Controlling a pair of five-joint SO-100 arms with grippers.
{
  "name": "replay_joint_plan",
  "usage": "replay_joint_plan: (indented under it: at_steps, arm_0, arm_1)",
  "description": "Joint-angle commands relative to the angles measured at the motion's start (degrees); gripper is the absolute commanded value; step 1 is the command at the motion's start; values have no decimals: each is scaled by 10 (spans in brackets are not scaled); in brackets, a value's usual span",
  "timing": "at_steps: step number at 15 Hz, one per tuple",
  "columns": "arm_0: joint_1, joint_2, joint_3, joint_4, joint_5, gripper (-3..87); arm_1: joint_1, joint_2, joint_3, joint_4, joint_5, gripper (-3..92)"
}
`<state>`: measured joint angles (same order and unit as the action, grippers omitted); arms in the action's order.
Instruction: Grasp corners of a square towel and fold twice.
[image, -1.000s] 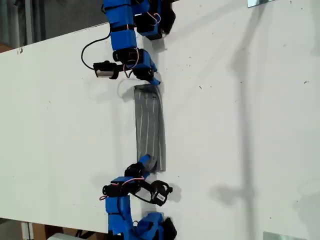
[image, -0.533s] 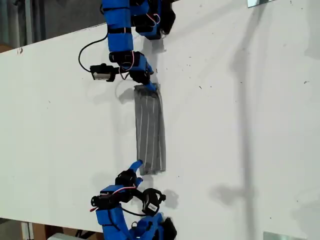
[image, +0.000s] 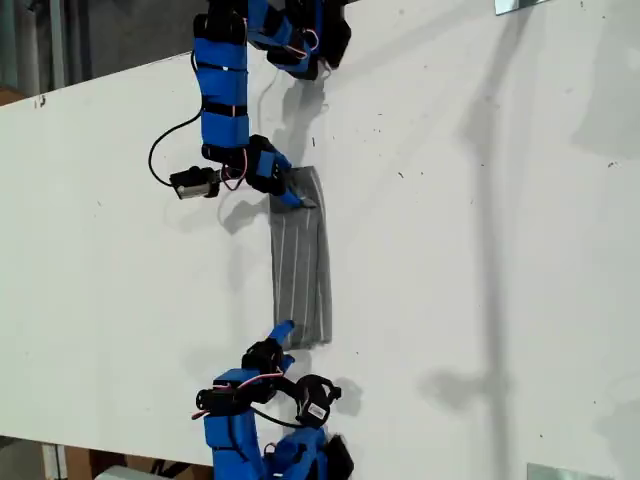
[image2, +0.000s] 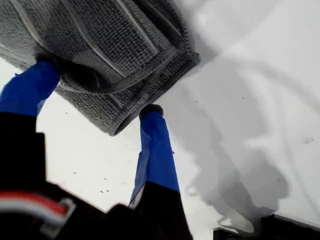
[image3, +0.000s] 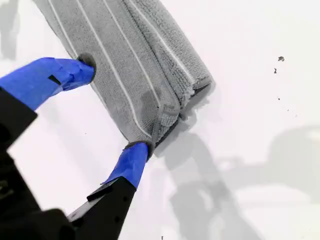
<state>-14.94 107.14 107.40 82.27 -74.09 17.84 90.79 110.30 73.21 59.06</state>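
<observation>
The towel (image: 300, 270), grey with thin white stripes, lies as a narrow folded strip on the white table (image: 480, 280). My first gripper (image: 290, 195) is at its upper end in the exterior view. In the first wrist view my first gripper (image2: 97, 90) is open. One fingertip (image2: 42, 70) presses on the cloth (image2: 115, 40); the other sits at the end edge beside a layered corner (image2: 114, 129). My second gripper (image: 282, 332) is at the strip's lower end. It (image3: 114, 105) is open astride a corner (image3: 132, 131) of the flat towel (image3: 135, 50).
Both blue arms reach in from the exterior view's top and bottom edges, with black cables and camera modules hanging beside the wrists. Metal brackets show at the exterior view's top right (image: 520, 5) and bottom right (image: 565, 470). The table's edges cross the exterior view's top left and bottom left.
My first gripper moved down and toward the exterior view's left, onto the towel's upper end, which now sits slanted. My second gripper backed off the lower end, then returned to its corner.
</observation>
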Motion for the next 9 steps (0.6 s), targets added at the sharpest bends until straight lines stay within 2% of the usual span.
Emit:
replay_joint_plan:
  at_steps: [1, 3, 9]
  arm_0:
    - [8, 21, 2, -7, -4, 296]
    - [11, 22, 4, -13, -6, 296]
    - [15, 23, 8, -23, -8, 295]
  arm_1:
    - [-5, 33, -66, 40, -5, 358]
    - [12, 35, -60, 62, -5, 357]
    - [46, -67, -18, -7, -20, 358]
